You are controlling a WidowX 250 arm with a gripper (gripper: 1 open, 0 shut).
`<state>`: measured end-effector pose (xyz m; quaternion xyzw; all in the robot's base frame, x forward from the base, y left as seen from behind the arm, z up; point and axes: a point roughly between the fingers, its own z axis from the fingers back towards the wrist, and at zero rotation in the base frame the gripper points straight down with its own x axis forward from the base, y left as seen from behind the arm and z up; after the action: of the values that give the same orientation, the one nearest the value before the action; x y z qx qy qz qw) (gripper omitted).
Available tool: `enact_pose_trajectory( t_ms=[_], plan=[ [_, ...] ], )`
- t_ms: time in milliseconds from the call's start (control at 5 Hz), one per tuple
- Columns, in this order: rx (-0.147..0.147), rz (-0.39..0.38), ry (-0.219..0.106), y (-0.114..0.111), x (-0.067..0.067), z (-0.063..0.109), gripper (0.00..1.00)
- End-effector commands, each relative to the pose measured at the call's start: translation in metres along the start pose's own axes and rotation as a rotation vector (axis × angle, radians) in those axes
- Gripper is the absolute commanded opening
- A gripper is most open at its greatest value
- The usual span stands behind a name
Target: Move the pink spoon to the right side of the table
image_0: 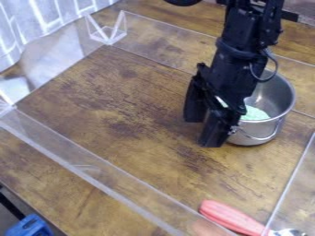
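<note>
The pink spoon [234, 218] lies at the near right corner of the table [110, 101], close to the bottom edge of the view. Its glossy coral-red handle runs from near-centre toward the right, and a small silvery end shows at the extreme near right corner, partly cut off by the frame. Nothing touches the spoon; it lies flat on the wood, just beside the near acrylic wall.

The gripper [207, 120] stands well apart from the spoon, farther back and near the middle right of the table. It is black, points downward, and its two fingers are spread with a clear gap between them, empty. The left finger tip sits slightly farther back than the right one, which reaches lower in the view. Whether the tips touch the wood cannot be told.

Just right of the gripper, and partly hidden by it, is a silver pot [268, 111] with green contents inside and a small loop handle on its near side.

The table is dark brown wood with worn grain. Clear acrylic walls [87, 171] edge it on the near and left sides, with a further panel at the far left corner.

No brand, label or readable writing shows on any item.
</note>
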<state>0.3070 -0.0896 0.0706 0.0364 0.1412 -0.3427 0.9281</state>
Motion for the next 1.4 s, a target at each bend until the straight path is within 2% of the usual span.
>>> enact_pose_trajectory(
  t_ms=[0,200,600,800,1000,1200],
  plan=[
    [0.022,-0.058,-0.029,-0.008,0.001,0.007,0.00],
    [0.029,-0.099,-0.034,-0.008,0.007,0.008,1.00],
    [0.023,-0.088,-0.057,-0.037,0.008,0.004,1.00],
    [0.023,-0.094,-0.098,-0.039,0.000,0.001,0.00],
    [0.020,-0.097,-0.124,-0.035,-0.007,-0.004,0.00],
    [0.020,-0.138,-0.146,-0.037,-0.006,-0.013,1.00]
  ],
)
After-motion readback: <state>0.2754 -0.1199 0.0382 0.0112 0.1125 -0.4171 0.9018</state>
